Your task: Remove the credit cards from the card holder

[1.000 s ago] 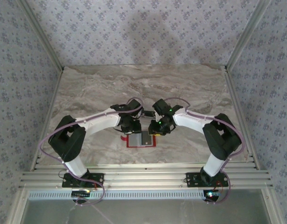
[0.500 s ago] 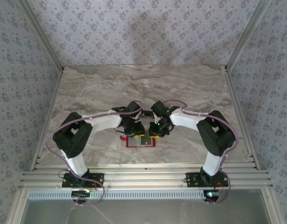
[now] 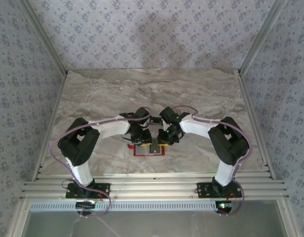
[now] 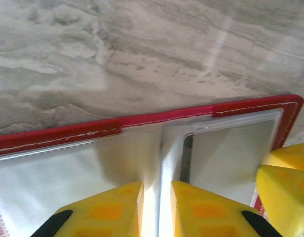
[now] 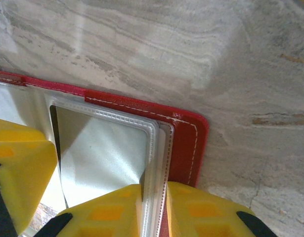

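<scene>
My left gripper is clenched down to a narrow slit on the raised middle fold of the flat red rectangular card holder. The holder lies open on the grey-veined marble table, near its front edge and between my two arms. My right gripper is pinched almost closed over the outer rim of the holder's clear plastic pocket, just inside the red border. The shiny silver-grey rectangular card sits inside that pocket, between my two pairs of yellow fingers
</scene>
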